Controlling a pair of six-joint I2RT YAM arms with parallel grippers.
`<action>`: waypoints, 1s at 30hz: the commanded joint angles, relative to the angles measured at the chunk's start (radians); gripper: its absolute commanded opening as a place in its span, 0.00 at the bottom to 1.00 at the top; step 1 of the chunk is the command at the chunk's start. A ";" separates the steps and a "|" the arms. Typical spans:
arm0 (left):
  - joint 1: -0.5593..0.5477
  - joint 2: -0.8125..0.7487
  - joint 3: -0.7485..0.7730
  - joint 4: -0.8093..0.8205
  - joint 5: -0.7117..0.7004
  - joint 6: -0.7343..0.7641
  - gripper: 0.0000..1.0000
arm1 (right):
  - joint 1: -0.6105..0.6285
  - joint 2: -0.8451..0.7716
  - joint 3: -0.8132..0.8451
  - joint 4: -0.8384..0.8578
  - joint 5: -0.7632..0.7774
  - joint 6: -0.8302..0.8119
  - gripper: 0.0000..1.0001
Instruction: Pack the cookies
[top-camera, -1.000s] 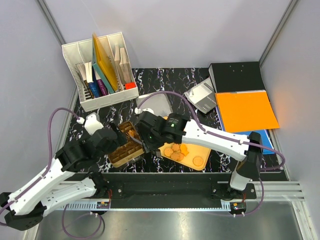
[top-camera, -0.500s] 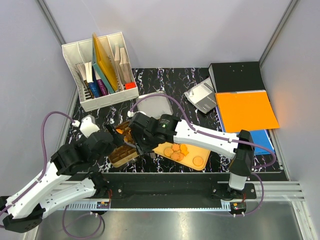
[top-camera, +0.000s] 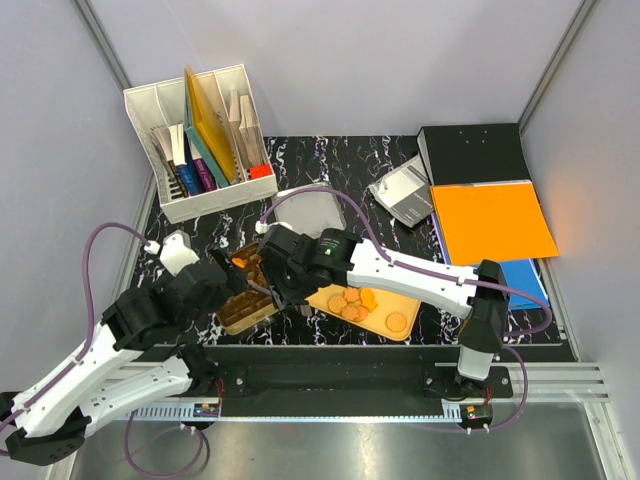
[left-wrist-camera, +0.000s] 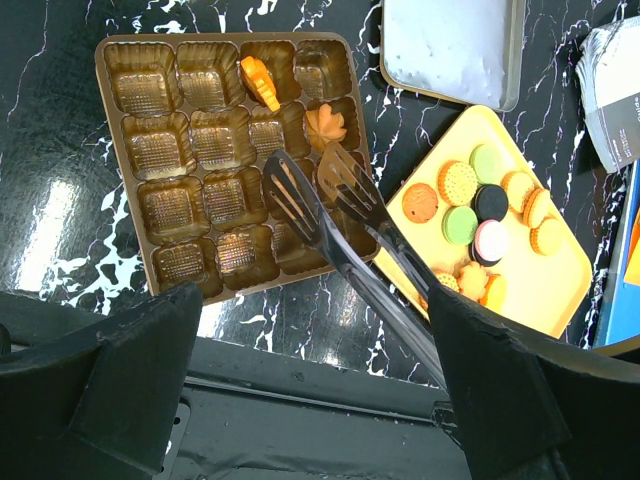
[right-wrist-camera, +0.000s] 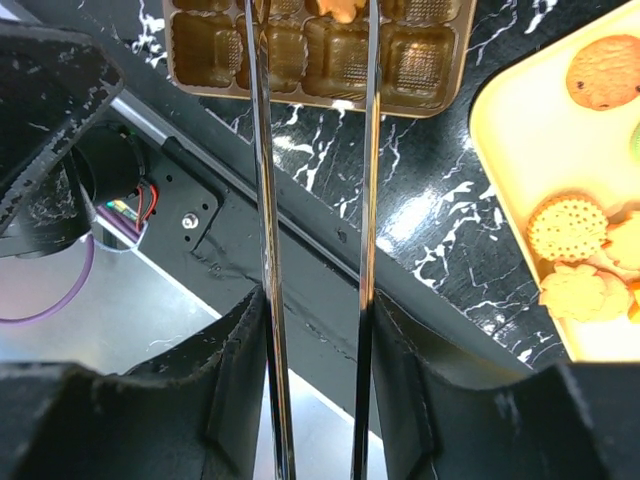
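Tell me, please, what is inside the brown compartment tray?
In separate cells of the tray lie an orange fish-shaped cookie and a tan flower-shaped cookie. The other cells in sight look empty. The tongs cover parts of a few cells, which cannot be checked.

The tongs (left-wrist-camera: 345, 215) overhang the tray's (left-wrist-camera: 160, 150) cells nearest the yellow plate (left-wrist-camera: 540, 290); others lie open.

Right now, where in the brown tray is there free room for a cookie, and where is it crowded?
Free: the brown tray's left two columns, all empty cells. Crowded: its right side, where the tongs hover beside two cookies.
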 joint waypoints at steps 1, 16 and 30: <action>0.003 0.011 -0.003 0.023 -0.016 0.000 0.99 | 0.010 -0.067 0.012 0.003 0.059 -0.006 0.48; 0.003 0.039 0.003 0.049 -0.007 0.012 0.99 | 0.071 -0.073 -0.009 0.050 -0.041 -0.026 0.21; 0.005 0.021 -0.007 0.037 -0.010 -0.002 0.99 | 0.074 -0.029 -0.045 0.049 0.005 -0.037 0.22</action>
